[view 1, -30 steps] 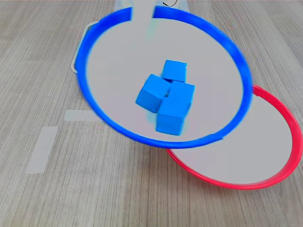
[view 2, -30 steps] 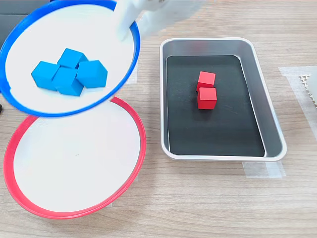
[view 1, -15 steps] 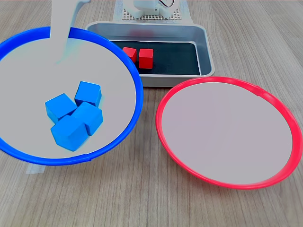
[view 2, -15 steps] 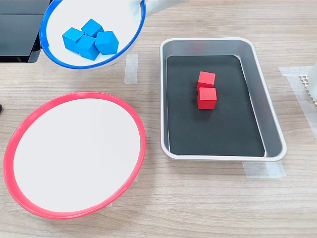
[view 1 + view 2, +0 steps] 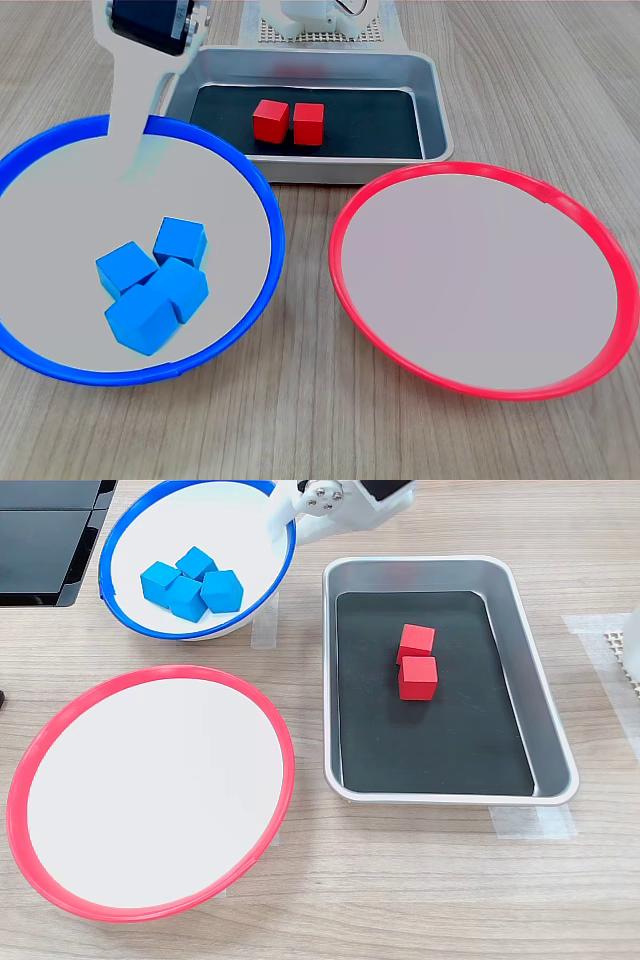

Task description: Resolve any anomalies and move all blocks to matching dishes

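Both exterior views show three containers on the wooden table point(image 5: 420, 880). Blue dish point(image 5: 262, 200) point(image 5: 116, 600): four blue blocks point(image 5: 152, 283) point(image 5: 190, 581) bunched together inside, touching one another; in the first exterior view one sits partly behind the others, so its faces are only half seen. Red dish point(image 5: 470, 384) point(image 5: 150, 908): nothing but its pale grey inside. Tray point(image 5: 430, 95) point(image 5: 520, 670), silver with black liner: two red blocks point(image 5: 290, 122) point(image 5: 416, 662) side by side, touching or nearly so, near the liner's middle.

Blue dish lies at the first exterior view's left, the red one at its right, the tray behind them. In the second exterior view the blue dish's top edge is cut off by the frame.

Gripper point(image 5: 135, 120) point(image 5: 285, 510): a white finger reaches down over the blue dish's far rim, at or against it. Only that finger is clear; the other is hidden, so I cannot tell whether it is clamped on the rim or let go. The arm above runs out of frame in both views. Dark object at the second exterior view's upper left, cut off, not identifiable.
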`<state>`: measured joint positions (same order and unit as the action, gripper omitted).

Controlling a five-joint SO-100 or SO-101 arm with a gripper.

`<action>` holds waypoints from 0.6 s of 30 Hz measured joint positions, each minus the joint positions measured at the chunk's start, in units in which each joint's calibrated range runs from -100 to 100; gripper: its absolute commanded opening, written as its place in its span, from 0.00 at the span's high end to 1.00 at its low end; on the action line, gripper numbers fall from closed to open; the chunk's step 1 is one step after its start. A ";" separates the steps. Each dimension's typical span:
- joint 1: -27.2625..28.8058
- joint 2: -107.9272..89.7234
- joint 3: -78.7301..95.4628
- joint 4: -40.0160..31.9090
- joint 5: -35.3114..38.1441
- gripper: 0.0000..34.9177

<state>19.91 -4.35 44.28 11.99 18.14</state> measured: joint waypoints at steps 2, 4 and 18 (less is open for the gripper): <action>-0.62 0.09 0.36 -1.06 -0.59 1.00; -1.59 0.51 0.45 -1.71 -1.47 1.00; -4.60 2.39 2.90 -5.30 -0.98 0.90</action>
<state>15.31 -1.96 47.19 6.69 17.17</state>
